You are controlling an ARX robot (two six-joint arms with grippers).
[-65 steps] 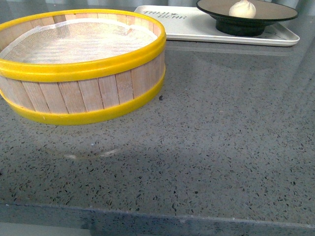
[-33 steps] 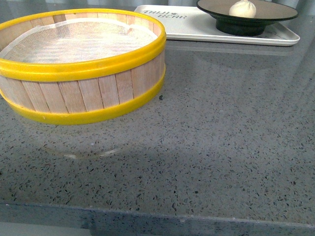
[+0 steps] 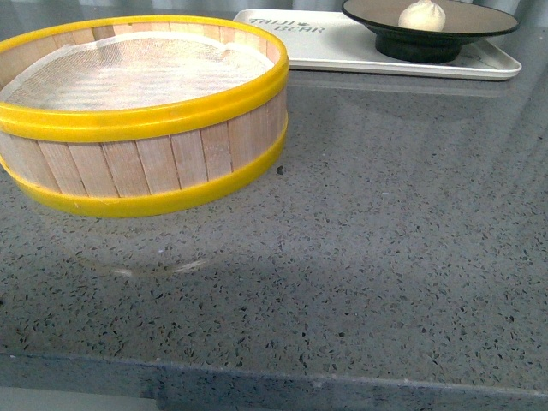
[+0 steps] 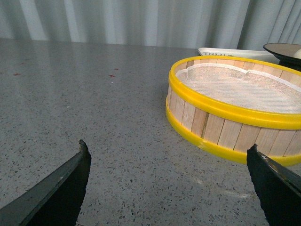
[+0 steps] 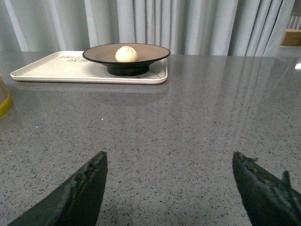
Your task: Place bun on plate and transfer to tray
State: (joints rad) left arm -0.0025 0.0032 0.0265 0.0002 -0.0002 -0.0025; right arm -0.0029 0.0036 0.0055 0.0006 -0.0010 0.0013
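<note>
the bun (image 3: 422, 14) sits on the plate (image 3: 428, 38), and the plate stands on the tray (image 3: 342, 47) at the far side of the grey surface (image 3: 385, 240). a yellow-rimmed steamer basket (image 3: 141, 120) stands nearer, to the left. the left hand (image 4: 169, 188) and right hand (image 5: 171, 186) are both spread wide, empty, low over the surface.

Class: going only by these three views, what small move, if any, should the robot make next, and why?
Probably none beyond keeping both arms back. The bun sits on the plate, the plate stands on the tray, and the left gripper and right gripper are open and empty.
</note>
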